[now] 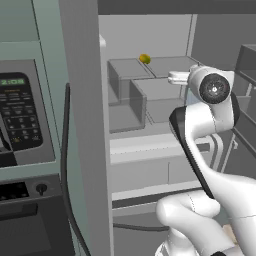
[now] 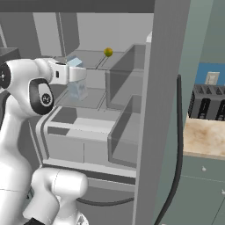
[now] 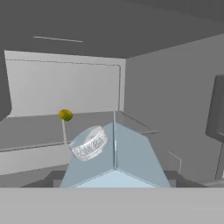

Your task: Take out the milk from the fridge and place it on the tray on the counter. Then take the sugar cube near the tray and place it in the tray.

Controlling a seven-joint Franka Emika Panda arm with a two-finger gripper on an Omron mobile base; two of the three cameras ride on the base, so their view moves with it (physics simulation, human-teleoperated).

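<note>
The milk (image 3: 127,157) is a pale carton with a round ribbed cap, and it fills the lower middle of the hand view. It stands between my gripper (image 3: 113,180) jaws, whose dark fingertips (image 3: 49,178) press its sides. From the right base view the milk (image 2: 75,88) is held in front of the shelves of the open fridge (image 2: 88,132), with my gripper (image 2: 78,75) shut on its top part. My arm reaches into the fridge (image 1: 150,150), and the gripper (image 1: 177,77) shows past the wrist. The counter (image 2: 204,136) lies right of the fridge. The tray and the sugar cube are out of view.
A small yellow-green fruit (image 1: 144,58) (image 2: 108,52) (image 3: 65,114) rests further back on an upper shelf. Grey bins (image 2: 123,88) stand to the right of the carton. An oven unit with a black keypad (image 1: 20,110) is on the left, and a black toaster (image 2: 206,105) stands on the counter.
</note>
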